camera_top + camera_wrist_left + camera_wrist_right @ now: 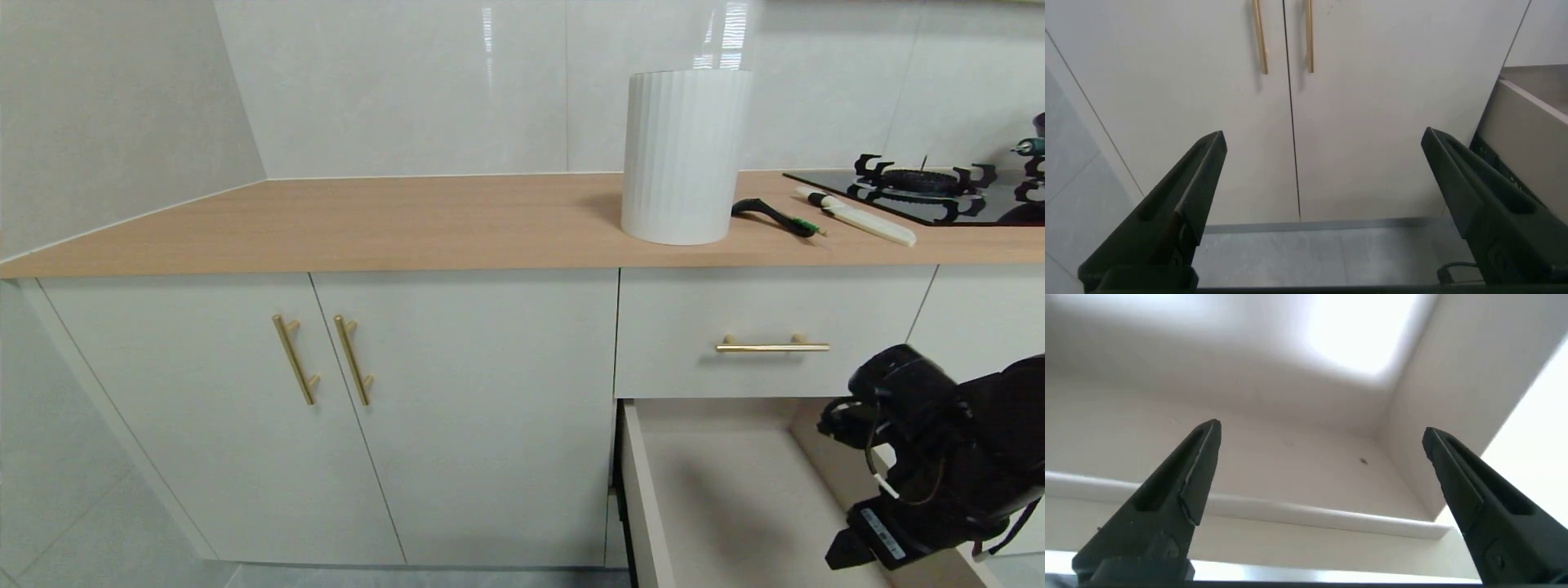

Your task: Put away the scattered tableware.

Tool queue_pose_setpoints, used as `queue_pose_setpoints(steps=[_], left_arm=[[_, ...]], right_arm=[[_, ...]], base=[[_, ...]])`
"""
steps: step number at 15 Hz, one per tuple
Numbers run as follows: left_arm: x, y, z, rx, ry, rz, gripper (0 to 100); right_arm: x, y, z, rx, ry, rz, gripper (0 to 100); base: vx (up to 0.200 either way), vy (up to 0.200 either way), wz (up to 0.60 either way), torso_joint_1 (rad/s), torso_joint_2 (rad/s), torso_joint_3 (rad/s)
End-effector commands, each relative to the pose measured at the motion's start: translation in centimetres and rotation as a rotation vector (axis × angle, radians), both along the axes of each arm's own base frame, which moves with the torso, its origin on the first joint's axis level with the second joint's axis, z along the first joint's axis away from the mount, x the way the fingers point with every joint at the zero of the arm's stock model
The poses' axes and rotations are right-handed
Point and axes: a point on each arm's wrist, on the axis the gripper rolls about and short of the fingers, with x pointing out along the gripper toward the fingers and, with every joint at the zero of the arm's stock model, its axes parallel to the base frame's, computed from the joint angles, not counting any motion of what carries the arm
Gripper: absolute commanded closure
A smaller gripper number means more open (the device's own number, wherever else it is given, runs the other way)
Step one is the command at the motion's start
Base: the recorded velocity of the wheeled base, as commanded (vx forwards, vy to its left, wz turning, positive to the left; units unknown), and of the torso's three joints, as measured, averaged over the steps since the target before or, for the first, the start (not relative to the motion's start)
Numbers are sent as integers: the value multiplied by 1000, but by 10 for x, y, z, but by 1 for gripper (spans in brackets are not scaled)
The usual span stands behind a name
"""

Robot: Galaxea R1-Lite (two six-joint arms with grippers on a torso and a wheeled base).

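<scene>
A black-handled utensil with a green tip (775, 216) and a long white utensil (857, 216) lie on the wooden countertop (408, 220), just right of a tall white ribbed container (684, 155). Below them the lower drawer (645, 490) is pulled out, its pale inside bare. My right arm (939, 457) hangs over the drawer's right side. My right gripper (1321, 429) is open and faces the drawer's inner corner, holding nothing. My left gripper (1321, 139) is open too, low in front of the double cabinet doors (1372, 98), with nothing between its fingers.
A black gas hob (922, 184) sits at the counter's far right. The upper drawer with a brass handle (772, 346) is closed. Two brass door handles (322, 359) stand on the double doors. The open drawer's side (1527, 114) juts out beside the left gripper.
</scene>
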Motion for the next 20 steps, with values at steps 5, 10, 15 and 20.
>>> queue_pose_setpoints(steps=[5,10,15,20], left_arm=[[0,0,0,2,1,0,0],[0,0,0,0,2,0,0],[0,0,0,0,3,0,0],[0,0,0,0,2,0,0]], right_arm=[[-65,-15,108,313,-446,37,0],[-54,-21,105,312,-509,-3,0],[-55,-21,106,308,-513,-4,0],[-55,-21,105,307,-509,-5,0]], base=[[0,0,0,0,0,0],[0,0,0,0,0,0],[0,0,0,0,0,0],[0,0,0,7,-36,-26]])
